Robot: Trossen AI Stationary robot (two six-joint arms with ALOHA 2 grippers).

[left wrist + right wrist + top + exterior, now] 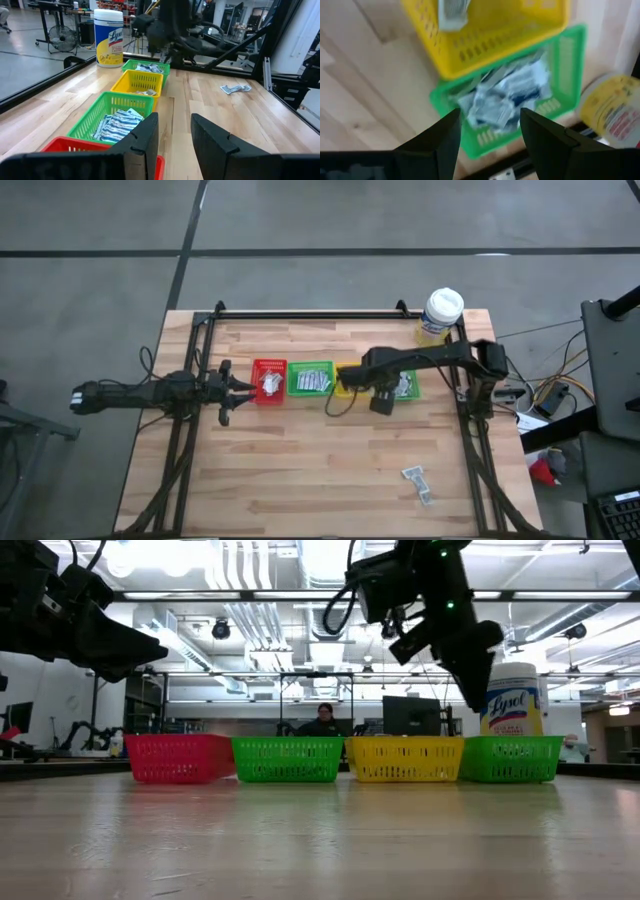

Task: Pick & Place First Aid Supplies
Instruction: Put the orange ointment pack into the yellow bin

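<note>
Sachets (507, 102) fill the green bin (570, 60) beside the yellow bin (485, 45); two more (418, 483) lie loose on the table (300, 470). Right gripper (487, 132) hovers above, wide and empty. Left gripper (172, 142) waits over the red bin (269, 380), parted, empty.

Both arms black, matte, built of slim tube links and blocky joint housings.

Left arm (150, 392): long thin link ending in a black ribbed cylinder at the end farthest from the red bin (269, 379).

Right arm (430, 360): boxy black housing at the end farthest from that bin; a loose black cable loops beside it; small green light on a link.

Fingers (142, 140): flat black plastic blades, smooth, square-edged, tapering.
</note>
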